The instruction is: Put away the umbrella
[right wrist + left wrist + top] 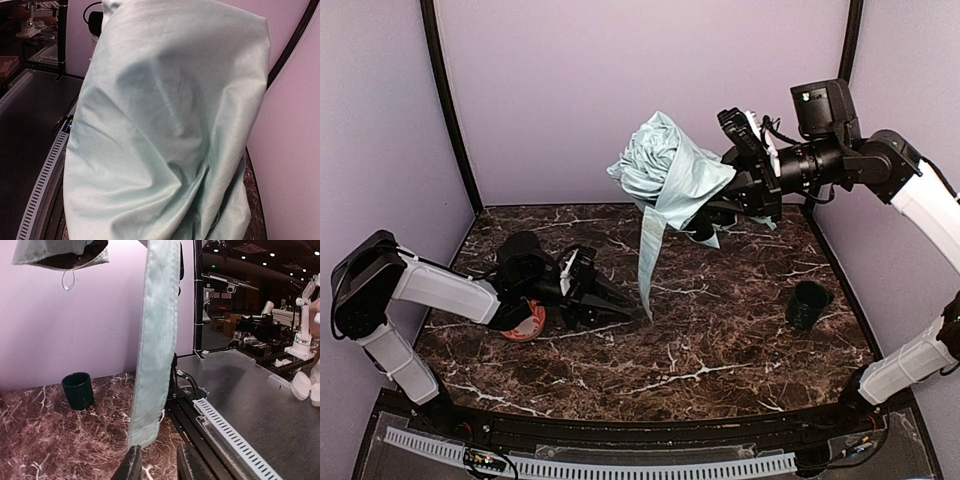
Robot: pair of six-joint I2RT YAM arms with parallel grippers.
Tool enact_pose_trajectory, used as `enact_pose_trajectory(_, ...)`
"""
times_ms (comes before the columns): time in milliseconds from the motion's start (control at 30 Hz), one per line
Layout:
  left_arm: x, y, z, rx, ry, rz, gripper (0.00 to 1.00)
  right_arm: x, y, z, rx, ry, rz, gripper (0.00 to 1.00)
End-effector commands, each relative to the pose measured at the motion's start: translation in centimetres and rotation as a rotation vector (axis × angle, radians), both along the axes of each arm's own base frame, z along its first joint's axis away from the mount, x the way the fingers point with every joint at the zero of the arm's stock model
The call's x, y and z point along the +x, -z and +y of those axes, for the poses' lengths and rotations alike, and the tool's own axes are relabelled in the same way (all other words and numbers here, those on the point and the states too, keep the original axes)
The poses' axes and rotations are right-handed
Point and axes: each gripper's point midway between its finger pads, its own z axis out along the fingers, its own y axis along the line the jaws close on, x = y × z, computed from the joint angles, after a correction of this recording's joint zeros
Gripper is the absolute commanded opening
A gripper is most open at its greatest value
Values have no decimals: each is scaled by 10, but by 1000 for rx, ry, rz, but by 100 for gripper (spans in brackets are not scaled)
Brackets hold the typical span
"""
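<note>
Umbrella [55, 251] fabric bunched top-left, its mint strap [157, 340] hanging straight down. Strap end sits just above left tool [160, 467]; fingers [132, 466] apart, nothing between. Green cup [78, 390] upright at counter [40, 440] edge by the wall.

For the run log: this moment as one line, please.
umbrella: held aloft by right arm | strap: hangs to left fingers | left fingers: apart | cup: upright

Front middle of the table [720, 370] is wide open. The cup [808, 305] sits alone near the right edge, easy to skirt. The umbrella [670, 165] hangs over the back, and its strap [647, 260] dangles straight down just ahead of the left gripper [159, 465].
</note>
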Motion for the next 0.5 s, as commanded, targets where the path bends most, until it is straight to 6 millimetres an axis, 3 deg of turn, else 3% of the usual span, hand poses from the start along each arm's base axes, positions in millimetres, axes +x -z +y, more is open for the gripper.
enact_pose_trajectory(0,-5,-22,0,-59,42,-35,34,-5,-26,-4,74,-5,-76,0)
enact_pose_trajectory(67,-2,-22,-1,-59,26,-40,60,-5,-26,-4,75,-9,-75,0)
enact_pose_trajectory(133,1,-24,-3,-66,7,-56,73,-6,-25,-3,75,-13,-74,0)
enact_pose_trajectory(333,24,-23,-17,-26,-65,-61,75,-5,-23,-3,64,-14,-70,0)
enact_pose_trajectory(467,39,-18,-14,-20,-149,-113,77,-6,-23,-5,65,-12,-75,0)
